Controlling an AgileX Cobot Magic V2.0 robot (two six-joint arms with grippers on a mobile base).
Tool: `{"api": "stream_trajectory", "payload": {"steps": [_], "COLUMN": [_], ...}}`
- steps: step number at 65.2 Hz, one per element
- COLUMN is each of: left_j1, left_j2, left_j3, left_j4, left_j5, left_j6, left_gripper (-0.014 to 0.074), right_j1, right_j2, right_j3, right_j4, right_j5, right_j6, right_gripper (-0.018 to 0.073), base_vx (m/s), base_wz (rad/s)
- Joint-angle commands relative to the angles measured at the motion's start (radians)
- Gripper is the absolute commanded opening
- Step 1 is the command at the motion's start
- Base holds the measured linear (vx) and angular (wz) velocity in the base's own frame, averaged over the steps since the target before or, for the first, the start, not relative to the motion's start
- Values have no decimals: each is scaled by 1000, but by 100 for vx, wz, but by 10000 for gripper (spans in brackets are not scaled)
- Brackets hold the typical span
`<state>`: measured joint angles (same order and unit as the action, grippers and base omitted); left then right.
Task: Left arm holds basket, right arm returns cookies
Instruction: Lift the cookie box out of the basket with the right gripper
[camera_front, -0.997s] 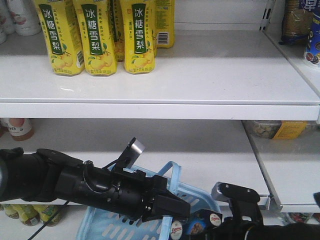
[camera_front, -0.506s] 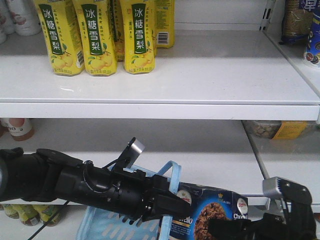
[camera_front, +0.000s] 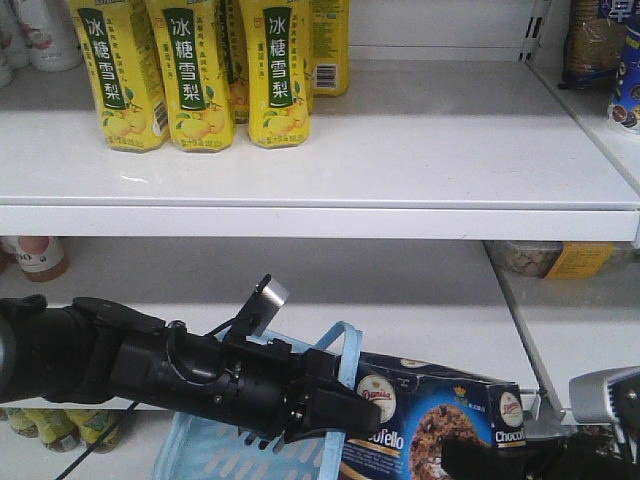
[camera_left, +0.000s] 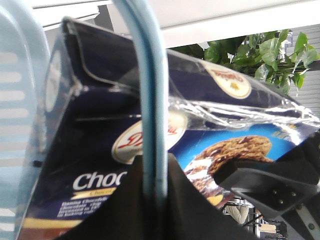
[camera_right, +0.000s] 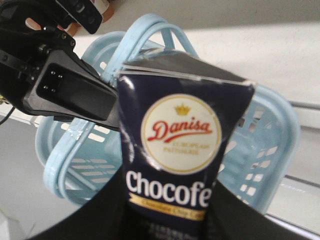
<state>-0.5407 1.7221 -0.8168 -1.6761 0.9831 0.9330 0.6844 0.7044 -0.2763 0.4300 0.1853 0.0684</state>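
Your left gripper (camera_front: 335, 408) pinches the basket (camera_front: 215, 450) handle; right gripper (camera_right: 165, 220) clamps the Danisa cookie box (camera_front: 440, 420), lower right.

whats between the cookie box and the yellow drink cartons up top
In the front view, only bare white shelf and the shelf's front edge separate the cookies from the yellow drink cartons; nothing stands in that stretch.
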Motion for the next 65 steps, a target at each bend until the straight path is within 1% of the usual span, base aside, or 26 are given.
{"api": "stream_trajectory", "payload": {"steps": [1, 11, 16, 21, 27, 33, 41, 44, 50, 56, 60, 65], "left_j1": [1, 1, 1, 1, 1, 1, 1, 1, 1, 1, 1, 1], "left_j2": [-50, -50, -50, -50, -50, -50, -50, -50, -50, -50, -50, -50], "left_j3": [-22, -22, -22, -22, -22, -22, -22, -22, -22, -22, -22, -22], "left_j4": [-60, -60, -60, -60, -60, -60, -60, -60, -60, -60, -60, -60], "left_j5": [47, 47, 47, 47, 47, 47, 47, 47, 47, 47, 47, 47], "left_j6": [22, 22, 22, 22, 22, 22, 22, 22, 22, 22, 22, 22], "left_gripper": [-6, -6, -6, -6, -6, -6, -6, -6, -6, -6, -6, -6], "right_j1": [-52, -185, -249, -284, -292, -292, -292, -292, -292, -292, -292, -292], "right_j2": [-23, -55, -78, -105, -143, -177, -215, -222, -222, -208, -183, -124], "right_j3": [-31, -33, -45, -82, -147, -212, -288, -318, -361, -381, -390, -408], "right_j4": [-60, -140, -150, -154, -176, -179, -182, -199, -244, -299, -352, -393], "right_j5": [-84, -79, -57, 3, 81, 113, 116, 109, 62, -35, -106, -142], "right_j6": [-1, -1, -1, -11, -68, -128, -133, -133, -133, -133, -133, -133], "right_gripper": [177, 177, 177, 177, 177, 177, 177, 177, 177, 177, 177, 177], "base_vx": [0, 0, 0, 0, 0, 0, 0, 0, 0, 0, 0, 0], "base_wz": [0, 0, 0, 0, 0, 0, 0, 0, 0, 0, 0, 0]}}
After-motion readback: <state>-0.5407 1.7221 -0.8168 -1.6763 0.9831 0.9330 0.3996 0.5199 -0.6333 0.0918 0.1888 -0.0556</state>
